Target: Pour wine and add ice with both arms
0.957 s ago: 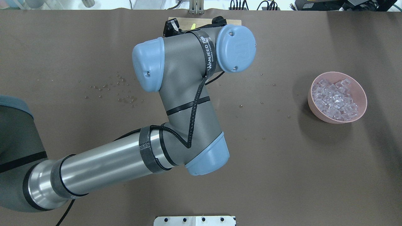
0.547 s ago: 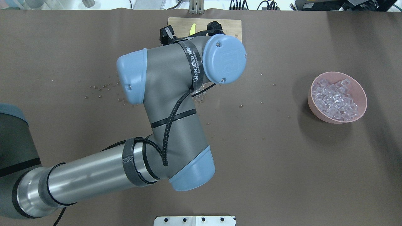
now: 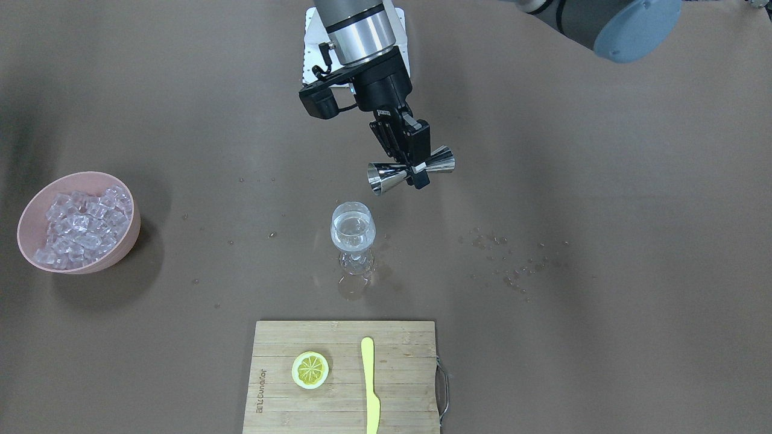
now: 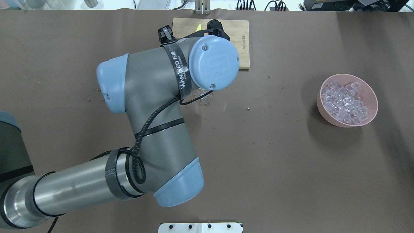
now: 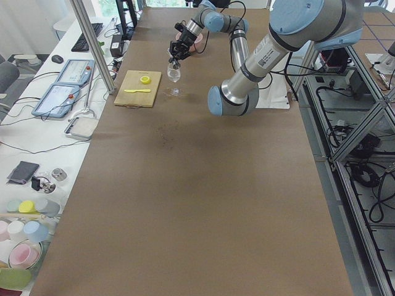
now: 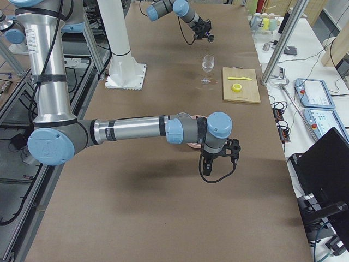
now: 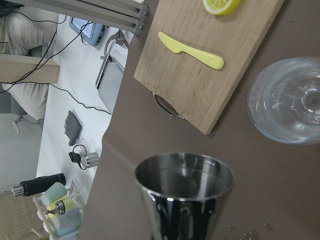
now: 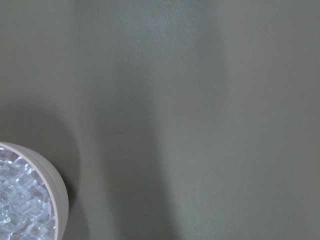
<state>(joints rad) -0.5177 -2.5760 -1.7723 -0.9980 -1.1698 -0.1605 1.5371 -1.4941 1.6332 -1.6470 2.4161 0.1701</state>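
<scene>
My left gripper [image 3: 417, 171] is shut on the waist of a steel jigger [image 3: 386, 175], which lies on its side in the air, just beside and above a stemmed glass [image 3: 353, 232]. Clear wine sits in the glass's bowl. In the left wrist view the jigger's mouth [image 7: 185, 175] is close below and the glass [image 7: 287, 100] is at the right. The ice [image 3: 81, 220] is heaped in a pink bowl [image 3: 123, 250]. My right gripper [image 6: 218, 158] hangs beside that bowl, seen only from the right side; I cannot tell its state.
A wooden cutting board [image 3: 404, 374] near the table's far edge carries a lemon slice [image 3: 310, 369] and a yellow knife [image 3: 369, 386]. Droplets [image 3: 512, 268] speckle the brown table. In the overhead view my left arm [image 4: 155, 97] covers most of the glass [image 4: 203, 97].
My left arm has swung toward the overhead view's left and back toward me, carrying the jigger with it. The glass has come partly out from under the wrist.
</scene>
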